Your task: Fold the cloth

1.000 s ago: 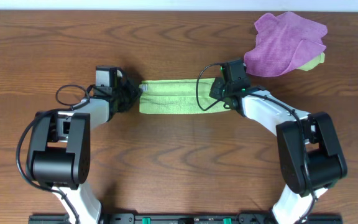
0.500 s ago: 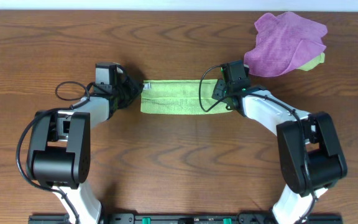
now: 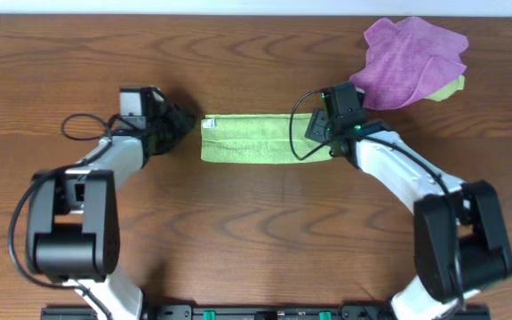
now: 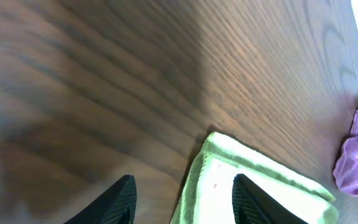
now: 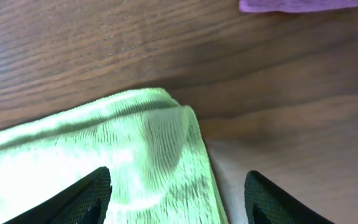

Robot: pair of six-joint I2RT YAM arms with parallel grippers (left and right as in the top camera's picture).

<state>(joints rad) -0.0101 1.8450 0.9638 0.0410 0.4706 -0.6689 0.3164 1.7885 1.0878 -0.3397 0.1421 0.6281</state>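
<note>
Overhead, my wrist housing is hiding the fingertips of the right gripper (image 5: pixel 178 186). Its cable (image 3: pixel 293 133) is crossing the right end of the green cloth (image 3: pixel 249 139), both wrist views are cutting my fingers off at the bottom edge, and the purple cloth (image 3: pixel 412 55) is covering most of something yellow-green beneath it. The green cloth is lying as a folded strip on the table (image 3: pixel 256 231) between my arms. I am holding the right gripper wide open over the strip's right end, gripping nothing, and the left gripper (image 4: pixel 185 193) is gaping empty too, the strip's left corner showing between its fingers, contact unclear.
</note>
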